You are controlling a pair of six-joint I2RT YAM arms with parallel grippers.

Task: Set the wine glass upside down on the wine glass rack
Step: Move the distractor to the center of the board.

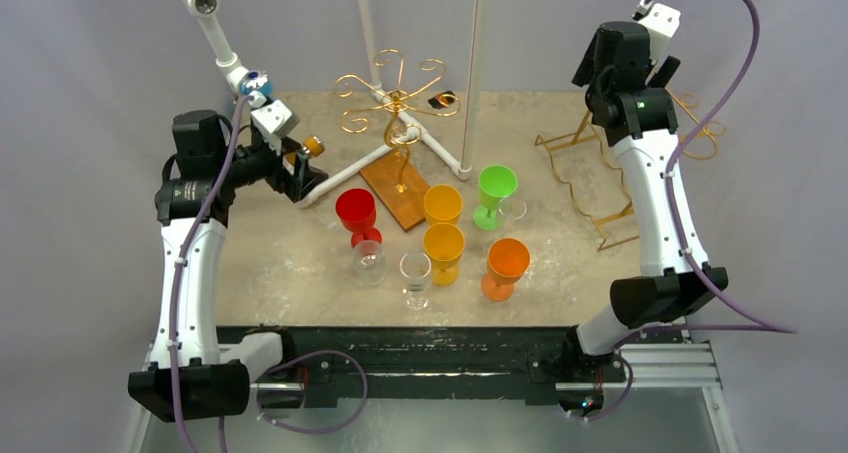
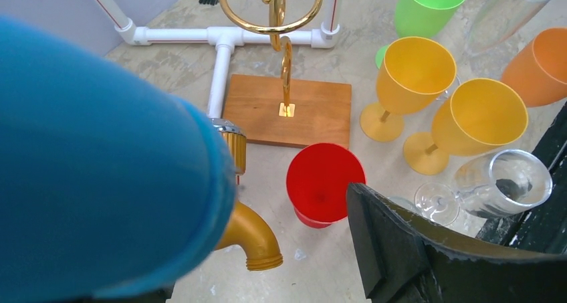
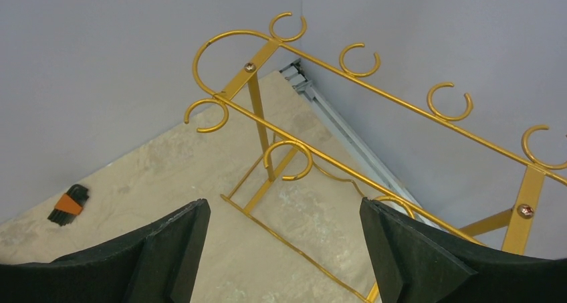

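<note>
Left gripper [image 1: 303,181] wide, red wine glass [image 1: 356,213] well below, w/o contact

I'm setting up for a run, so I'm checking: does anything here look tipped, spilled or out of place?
Nothing is tipped or spilled: the glasses stand upright. One thing looks stray: a small orange-and-black brush lying at the far edge of the table.
</note>
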